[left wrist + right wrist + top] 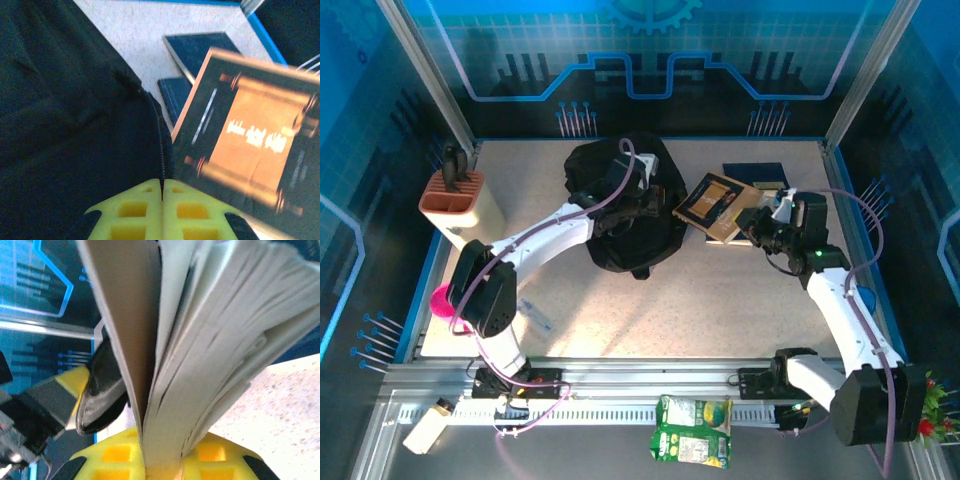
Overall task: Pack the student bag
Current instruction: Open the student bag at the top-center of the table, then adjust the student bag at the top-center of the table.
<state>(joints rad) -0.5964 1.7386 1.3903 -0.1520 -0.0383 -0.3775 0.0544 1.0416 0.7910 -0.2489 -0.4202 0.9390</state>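
Left arm reaches from the near left corner across the table, elbow bent. Its claw is clenched tight at the zipper edge of the backpack, which sits toward the far edge, left of middle. Can't tell if fabric is pinched. Right arm bends inward, claw grasping a book by one edge, pages fanning, tilted just beside the backpack.
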